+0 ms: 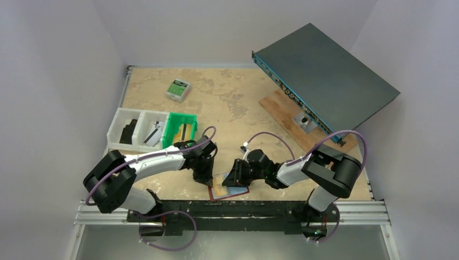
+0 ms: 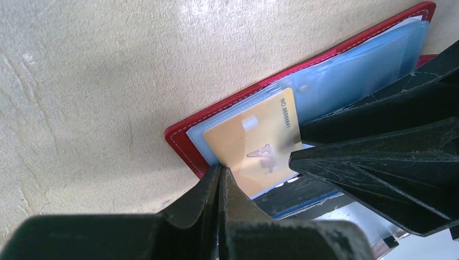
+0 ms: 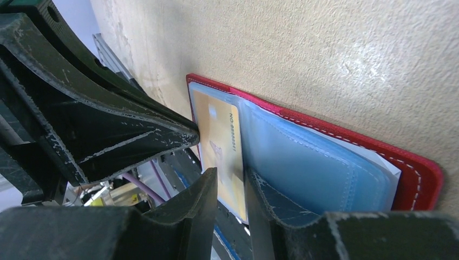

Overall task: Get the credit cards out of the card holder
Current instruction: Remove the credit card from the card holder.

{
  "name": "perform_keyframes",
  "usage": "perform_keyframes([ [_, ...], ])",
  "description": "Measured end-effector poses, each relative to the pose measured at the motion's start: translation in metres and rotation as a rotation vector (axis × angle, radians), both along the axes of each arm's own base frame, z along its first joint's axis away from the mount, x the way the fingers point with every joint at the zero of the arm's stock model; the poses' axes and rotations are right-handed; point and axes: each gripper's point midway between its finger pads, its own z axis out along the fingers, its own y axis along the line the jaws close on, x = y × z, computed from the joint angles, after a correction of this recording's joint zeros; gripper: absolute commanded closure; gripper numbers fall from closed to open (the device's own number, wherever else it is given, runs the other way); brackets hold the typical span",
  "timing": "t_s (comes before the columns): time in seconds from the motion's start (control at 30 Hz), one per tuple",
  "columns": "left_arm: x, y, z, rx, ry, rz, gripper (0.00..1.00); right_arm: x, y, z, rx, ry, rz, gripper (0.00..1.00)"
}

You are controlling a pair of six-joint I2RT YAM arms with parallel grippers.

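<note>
**Top view:** My two pincers meet low at the near edge of the table [image 1: 227, 103] and cover part of the card holder [image 1: 233, 193]. A red rim, part of a gold card and a bit of pale blue show btw them. L pincer [image 1: 207, 177] comes in from the L, elbow bent, wrist tipped down. R pincer [image 1: 236, 174] reaches in from the R, forearm near level. Can't read either jaw from up here. Tabletop is mottled beige, cork-like. Further back: green bin [image 1: 181, 129] beside white trays [image 1: 135, 129], a small green-and-white box [image 1: 178, 90], and a dark flat metal unit [image 1: 330, 70] tilted on a wooden board [image 1: 281, 108].

**L wrist view:** Holder lies open and flat on the table. It's red and leather-like w/ white stitching, and has glossy grey-blue plastic pockets. A stiff gold card [image 2: 254, 146], number printed along one edge, sticks partway out of a pocket. Part of it is hidden under the R pincer's scuffed black fingers, one tip resting on it. My L fingers are pressed together, tips at the card's near edge, poss. nipping it, can't tell.

**R wrist view:** My R fingers stand part spread, the card showing through the gap. One finger is over the card, the other over a blue pocket. L pincer's tip touches the card's far edge. Holder's near side is cut off by my fingers.
</note>
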Motion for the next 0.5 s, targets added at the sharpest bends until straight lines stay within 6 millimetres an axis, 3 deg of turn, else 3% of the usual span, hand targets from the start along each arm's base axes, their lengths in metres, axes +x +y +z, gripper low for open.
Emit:
perform_keyframes([
  [0.5,-0.0001,-0.001,-0.0045,0.015,0.036,0.013,1.0,-0.0004,0.0003,0.0002,0.049,0.012,0.001,0.74],
])
